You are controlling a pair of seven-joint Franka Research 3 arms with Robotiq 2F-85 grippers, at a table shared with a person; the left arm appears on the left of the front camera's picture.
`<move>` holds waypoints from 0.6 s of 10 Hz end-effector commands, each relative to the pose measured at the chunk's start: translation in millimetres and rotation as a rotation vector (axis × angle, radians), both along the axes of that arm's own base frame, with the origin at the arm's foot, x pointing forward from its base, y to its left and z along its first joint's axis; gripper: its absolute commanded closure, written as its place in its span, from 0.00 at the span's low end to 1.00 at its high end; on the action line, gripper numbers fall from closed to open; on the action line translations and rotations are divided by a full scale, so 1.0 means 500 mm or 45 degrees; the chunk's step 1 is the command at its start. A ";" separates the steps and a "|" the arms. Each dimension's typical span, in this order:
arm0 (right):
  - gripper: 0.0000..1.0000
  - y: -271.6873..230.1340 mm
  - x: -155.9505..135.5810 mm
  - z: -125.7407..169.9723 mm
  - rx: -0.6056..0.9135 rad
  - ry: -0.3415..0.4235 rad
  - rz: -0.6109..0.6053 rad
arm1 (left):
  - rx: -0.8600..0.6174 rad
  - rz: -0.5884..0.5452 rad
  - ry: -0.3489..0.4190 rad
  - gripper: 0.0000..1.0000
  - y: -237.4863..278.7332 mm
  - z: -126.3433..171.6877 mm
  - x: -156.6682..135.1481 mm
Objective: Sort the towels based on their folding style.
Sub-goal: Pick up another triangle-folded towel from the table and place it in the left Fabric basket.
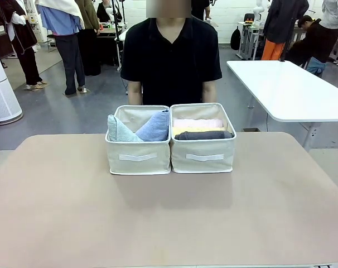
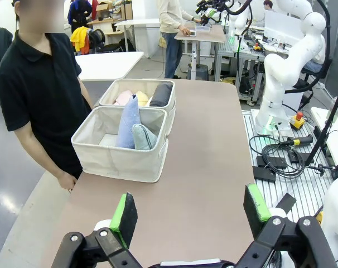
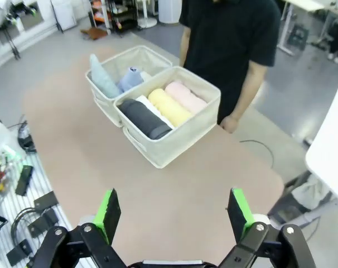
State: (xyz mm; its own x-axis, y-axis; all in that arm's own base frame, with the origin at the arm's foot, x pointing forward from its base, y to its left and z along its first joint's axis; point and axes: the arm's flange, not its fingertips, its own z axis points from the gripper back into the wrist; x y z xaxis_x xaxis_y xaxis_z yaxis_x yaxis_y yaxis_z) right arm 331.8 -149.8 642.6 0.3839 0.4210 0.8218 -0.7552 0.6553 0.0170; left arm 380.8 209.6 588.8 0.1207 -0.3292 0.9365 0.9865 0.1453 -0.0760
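Beige bins (image 1: pixel 138 158) side by side, towels (image 3: pixel 158 109) sorted inside, person (image 1: pixel 170 56) just behind; both jaws spread, empty.

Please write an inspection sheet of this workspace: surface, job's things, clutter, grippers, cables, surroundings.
Surface: beige table, bare around two fabric bins.
Job's things: left bin holds two cone-folded towels, mint-blue towel and lavender-blue towel; right bin holds three rolls side by side: dark grey towel, yellow towel, pink towel.
Clutter: nothing seen on the table.
Grippers: left gripper open, holding nothing; right gripper open, holding nothing; both clear of the bins.
Cables: black cables on the platform beside the table.
Surroundings: person standing at the far edge, behind the bins; white table behind.
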 end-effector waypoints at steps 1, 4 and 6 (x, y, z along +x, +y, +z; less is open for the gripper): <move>0.00 0.016 0.042 -0.033 -0.037 -0.052 0.118 | -0.008 -0.011 -0.028 0.00 0.000 -0.001 -0.005; 0.00 -0.014 0.058 -0.015 0.068 0.017 0.232 | -0.008 -0.011 -0.028 0.00 0.000 -0.001 -0.005; 0.00 0.015 0.049 -0.032 0.021 0.014 0.197 | -0.008 -0.011 -0.028 0.00 0.000 -0.001 -0.005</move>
State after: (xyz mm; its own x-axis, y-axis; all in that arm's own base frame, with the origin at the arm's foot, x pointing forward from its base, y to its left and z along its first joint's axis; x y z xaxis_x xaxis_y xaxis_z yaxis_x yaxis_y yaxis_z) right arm 362.4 -147.8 633.6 0.3365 0.4500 0.8272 -0.8496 0.5240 0.0605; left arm 380.9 209.5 588.8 0.1205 -0.3293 0.9365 0.9865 0.1449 -0.0760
